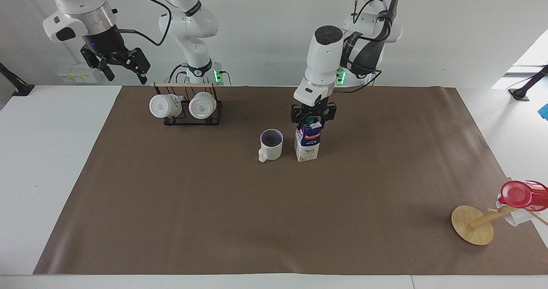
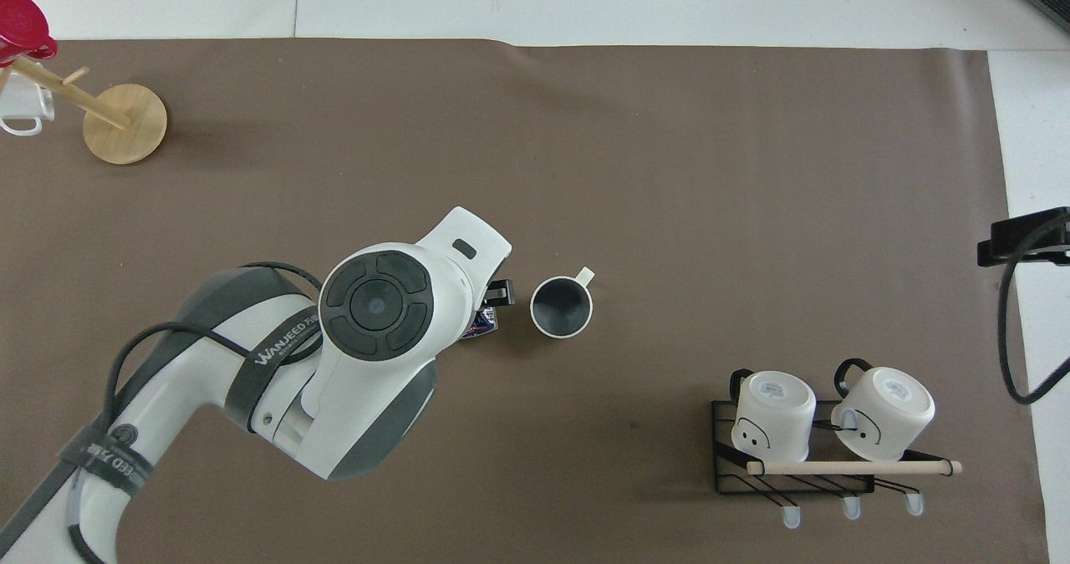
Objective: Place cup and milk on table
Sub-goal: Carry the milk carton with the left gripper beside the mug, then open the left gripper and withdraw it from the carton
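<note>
The cup (image 1: 271, 145), cream-white with a dark inside, stands upright on the brown paper of the table (image 1: 43, 160). The milk (image 1: 307, 145) stands upright beside it, toward the left arm's end. My left gripper (image 1: 313, 117) is right over the carton's top, its fingers spread on either side of the green cap and apart from it. In the overhead view the left arm covers nearly all of the milk (image 2: 483, 327); the cup (image 2: 561, 307) shows whole. My right gripper (image 1: 116, 66) is open and empty, raised in the air beside the mug rack.
A black wire rack (image 1: 188, 109) holds two white mugs with black handles near the right arm's base. A wooden stand with a round base (image 1: 472, 224) carries a red plastic cup (image 1: 520, 194) at the table corner toward the left arm's end.
</note>
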You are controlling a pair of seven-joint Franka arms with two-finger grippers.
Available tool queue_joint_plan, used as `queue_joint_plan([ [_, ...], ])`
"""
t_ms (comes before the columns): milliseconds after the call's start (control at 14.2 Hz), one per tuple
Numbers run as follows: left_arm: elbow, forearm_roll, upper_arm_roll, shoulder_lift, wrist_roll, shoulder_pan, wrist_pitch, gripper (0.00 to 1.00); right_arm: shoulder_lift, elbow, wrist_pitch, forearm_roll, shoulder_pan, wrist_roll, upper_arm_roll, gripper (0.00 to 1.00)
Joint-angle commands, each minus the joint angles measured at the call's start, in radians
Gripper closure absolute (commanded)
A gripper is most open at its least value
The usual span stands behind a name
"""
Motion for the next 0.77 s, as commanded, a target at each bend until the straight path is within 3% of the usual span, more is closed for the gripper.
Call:
queue_joint_plan([
  [0,0.053,0.015,0.012,-0.021,0.001,0.003,-0.078,0.0,-0.007,-0.004,-0.007,0.001,-0.004,-0.026,0.003,0.0],
  [140,0.149,0.0,0.023,-0.019,0.001,0.011,-0.212,0.0,-0.007,-0.004,-0.007,0.001,-0.004,-0.026,0.004,0.0],
  [351,0.195,-0.007,0.034,-0.041,0.016,0.074,-0.295,0.0,-0.007,-0.004,-0.007,0.001,-0.004,-0.026,0.003,0.0],
  [702,0.316,-0.007,0.035,-0.041,0.249,0.209,-0.447,0.0,-0.008,-0.004,-0.005,0.001,-0.004,-0.023,0.003,0.0],
])
